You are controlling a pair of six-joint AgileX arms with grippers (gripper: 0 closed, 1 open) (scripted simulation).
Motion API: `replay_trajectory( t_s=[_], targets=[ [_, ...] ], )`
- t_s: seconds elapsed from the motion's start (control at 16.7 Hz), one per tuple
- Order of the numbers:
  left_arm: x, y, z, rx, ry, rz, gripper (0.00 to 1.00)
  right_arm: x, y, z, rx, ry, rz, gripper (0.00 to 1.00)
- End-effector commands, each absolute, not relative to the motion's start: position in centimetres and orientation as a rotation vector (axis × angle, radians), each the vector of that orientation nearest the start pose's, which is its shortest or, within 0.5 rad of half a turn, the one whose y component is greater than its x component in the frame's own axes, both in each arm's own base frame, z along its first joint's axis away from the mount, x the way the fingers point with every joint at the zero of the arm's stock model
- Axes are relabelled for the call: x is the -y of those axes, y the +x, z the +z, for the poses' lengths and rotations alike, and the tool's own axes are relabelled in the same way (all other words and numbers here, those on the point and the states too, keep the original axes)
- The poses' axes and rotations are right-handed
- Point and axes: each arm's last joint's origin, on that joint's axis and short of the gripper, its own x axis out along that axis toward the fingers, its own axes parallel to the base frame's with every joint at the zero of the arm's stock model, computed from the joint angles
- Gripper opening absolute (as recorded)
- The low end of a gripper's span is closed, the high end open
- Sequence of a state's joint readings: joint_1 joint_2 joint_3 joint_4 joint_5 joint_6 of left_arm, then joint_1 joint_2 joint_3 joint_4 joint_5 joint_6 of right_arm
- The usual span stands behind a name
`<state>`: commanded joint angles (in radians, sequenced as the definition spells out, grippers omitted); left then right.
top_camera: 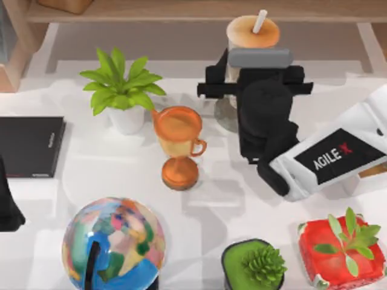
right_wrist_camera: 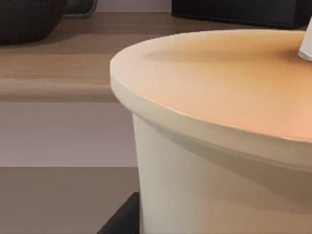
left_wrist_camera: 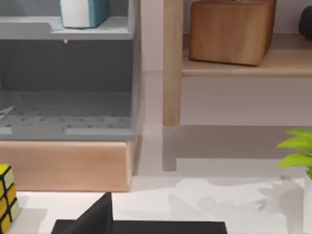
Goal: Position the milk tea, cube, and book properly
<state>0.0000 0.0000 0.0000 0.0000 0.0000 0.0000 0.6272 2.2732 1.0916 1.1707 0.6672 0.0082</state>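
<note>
Milk tea [top_camera: 247, 31] beige-orange — book [left_wrist_camera: 80, 12] black, cube [left_wrist_camera: 6, 200] yellow.

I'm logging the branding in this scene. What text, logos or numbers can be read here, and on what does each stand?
"AGILE" followed by a red X mark: on the black panel of the right arm, whose pincer is at the milk tea.
Small pale lettering on the black book: too small to read.

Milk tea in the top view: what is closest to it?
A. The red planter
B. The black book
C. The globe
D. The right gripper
D. The right gripper is right at the milk tea near the table's back edge; the right wrist view shows the cup up close.
</note>
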Motion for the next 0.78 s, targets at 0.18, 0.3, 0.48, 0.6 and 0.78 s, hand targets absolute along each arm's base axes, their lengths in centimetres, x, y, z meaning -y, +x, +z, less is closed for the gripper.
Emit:
replay_trajectory(
  t_s=[0.18,0.3,0.48,0.6,0.78],
  targets=[
    [0.12,10.57,16.0,0.0,0.0,0.0,1.0,-24.43,36.26,9.59,-0.001,-0.008,-0.014,0.3],
    [0.12,10.57,16.0,0.0,0.0,0.0,1.0,-24.43,36.26,9.59,-0.001,-0.008,-0.014,0.45],
    [0.12,10.57,16.0,0.0,0.0,0.0,1.0,-24.43,36.26,9.59,-0.001,-0.008,-0.014,0.68],
    [0.12,10.57,16.0,0.0,0.0,0.0,1.0,-24.43,36.26,9.59,-0.001,-0.008,-0.014,0.83],
    [0.12,10.57,16.0,0.0,0.0,0.0,1.0,-24.43,36.26,9.59,-0.001,-0.008,-0.014,1.0]
  ],
)
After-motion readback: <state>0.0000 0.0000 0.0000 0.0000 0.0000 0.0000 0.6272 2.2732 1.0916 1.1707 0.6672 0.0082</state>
